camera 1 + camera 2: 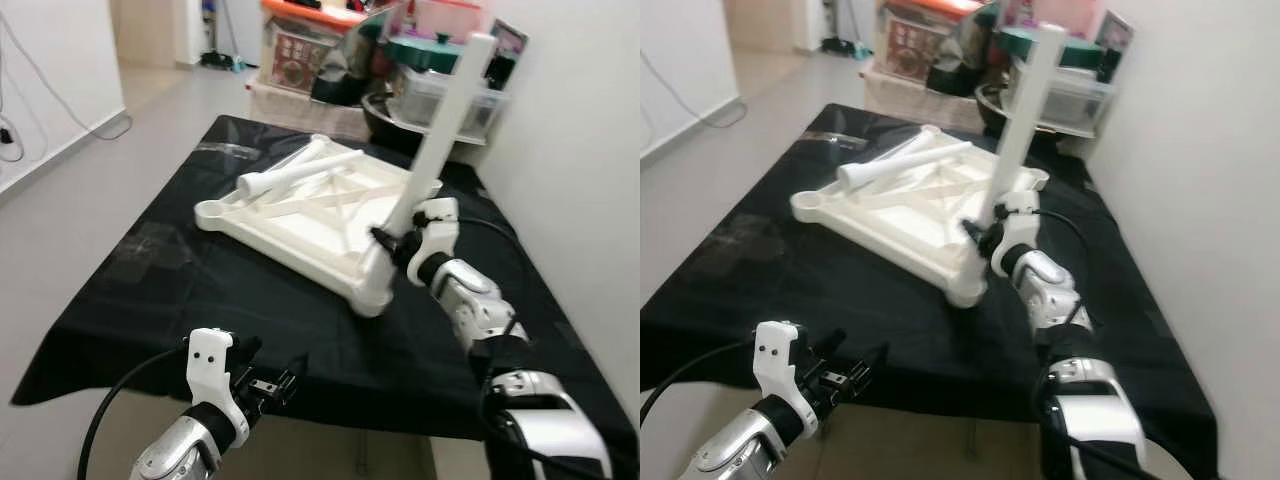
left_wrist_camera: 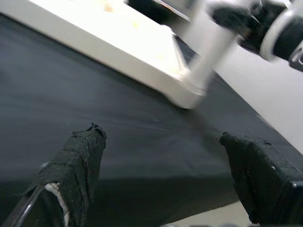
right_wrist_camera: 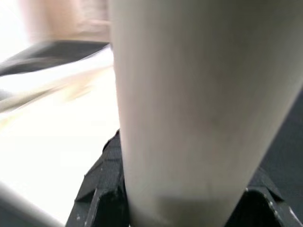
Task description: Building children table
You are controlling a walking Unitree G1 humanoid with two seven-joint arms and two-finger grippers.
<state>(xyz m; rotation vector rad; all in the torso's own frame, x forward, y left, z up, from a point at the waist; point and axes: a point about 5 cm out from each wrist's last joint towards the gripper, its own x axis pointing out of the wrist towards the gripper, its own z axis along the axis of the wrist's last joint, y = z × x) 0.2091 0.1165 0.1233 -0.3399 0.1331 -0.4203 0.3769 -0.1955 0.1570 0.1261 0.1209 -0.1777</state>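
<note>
The upturned tabletop (image 1: 300, 215) lies on the black-draped table (image 1: 150, 290); our right gripper (image 1: 392, 243) clamps one leg (image 1: 440, 130) at its near corner, two legs (image 1: 300, 172) remain loose, and our left gripper (image 1: 268, 385) hangs spread, empty.

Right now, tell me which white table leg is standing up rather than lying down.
The leg in the right gripper, rising from the near corner of the upturned tabletop. The other legs lie flat across that tabletop.

White plastic table parts on a black cloth-covered bench.

The table top (image 1: 300, 215) and its upright leg (image 1: 440, 130) look smooth, matt white plastic; the bench cloth (image 1: 160, 270) is black, faintly sheeny; the left end effector's fingers (image 2: 78, 165) are wrapped in rough, frayed black tape.
</note>
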